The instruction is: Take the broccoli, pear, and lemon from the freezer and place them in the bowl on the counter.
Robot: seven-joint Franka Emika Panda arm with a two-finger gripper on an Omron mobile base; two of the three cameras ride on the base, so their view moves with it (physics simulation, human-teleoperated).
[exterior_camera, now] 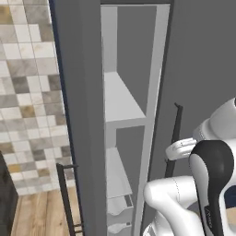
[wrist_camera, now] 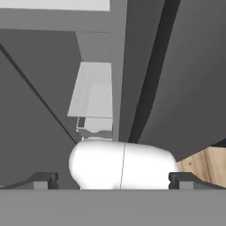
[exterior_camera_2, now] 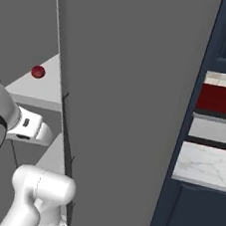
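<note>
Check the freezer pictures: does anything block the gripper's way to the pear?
Nothing visible does. The pear lies alone on a pale freezer shelf with the door open. The open gripper points lower, at the drawers.

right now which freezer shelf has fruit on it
The upper shelf, seen in the right base view: the dark red pear sits on it. The lower shelf looks bare.

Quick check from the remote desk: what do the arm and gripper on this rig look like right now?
The arm is made of glossy white rounded segments with a black joint cover, and no loose cables are visible. The gripper has two small dark grey finger tips with blocky, squared ends.
</note>
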